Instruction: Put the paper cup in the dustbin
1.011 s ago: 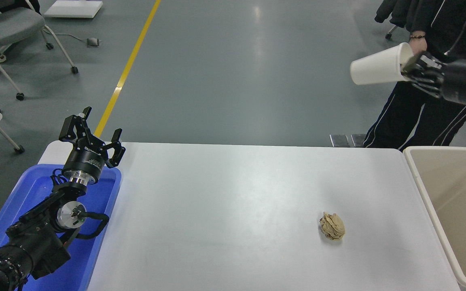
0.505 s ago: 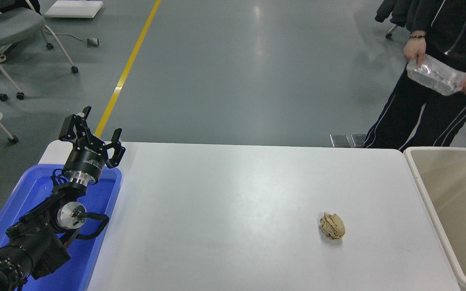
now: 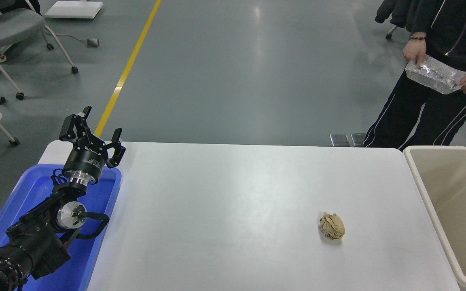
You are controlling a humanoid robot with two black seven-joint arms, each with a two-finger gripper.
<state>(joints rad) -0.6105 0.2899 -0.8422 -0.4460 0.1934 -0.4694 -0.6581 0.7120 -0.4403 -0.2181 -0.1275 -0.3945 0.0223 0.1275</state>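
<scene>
The paper cup is out of view in the head view. The beige dustbin stands at the table's right edge; the part of its inside that shows holds nothing visible. My right arm and gripper are out of view. My left gripper is parked at the lower left above the blue tray, open and empty.
A crumpled tan-brown paper ball lies on the white table right of centre. A blue tray sits at the table's left edge under my left arm. A person stands at the far right holding a clear plastic container. Chairs stand at the far left.
One second ago my right gripper held the white paper cup high at the upper right. Both the arm and the cup have left the view. The person's hands with the plastic container now show.
</scene>
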